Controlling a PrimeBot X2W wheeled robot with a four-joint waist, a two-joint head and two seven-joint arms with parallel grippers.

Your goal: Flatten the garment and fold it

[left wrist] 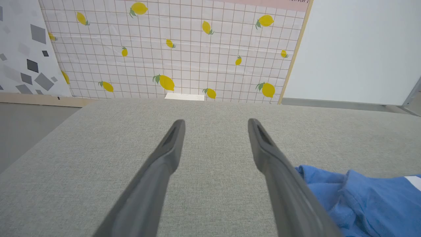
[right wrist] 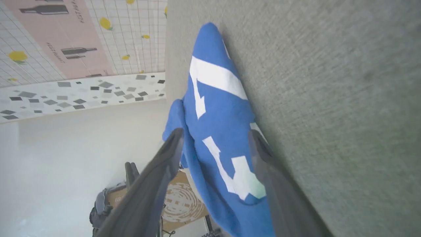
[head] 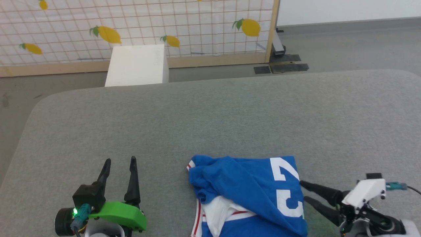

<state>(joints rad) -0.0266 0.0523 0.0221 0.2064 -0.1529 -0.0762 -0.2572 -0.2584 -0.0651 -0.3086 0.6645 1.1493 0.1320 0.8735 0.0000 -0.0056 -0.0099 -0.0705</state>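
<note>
Clearly barely begun: the royal-blue jersey T-shirt with white "23" print point(head: 250, 187) lies bunched, unflattened, at the near edge of the grey fabric table point(head: 210, 115). Fingers of the left gripper point(head: 120, 159) stand apart to its left, those of the right gripper point(head: 303, 190) apart at its right side.

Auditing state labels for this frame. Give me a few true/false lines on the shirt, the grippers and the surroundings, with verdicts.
1. The garment lies spread flat. False: it is bunched and creased at the near edge of the table.
2. The left gripper is open over bare table, to the left of the garment. True.
3. The right gripper is shut on the garment. False: its jaws stand open, fingers aimed at the garment's right edge.
4. A white box stands beyond the table's far edge. True.
</note>
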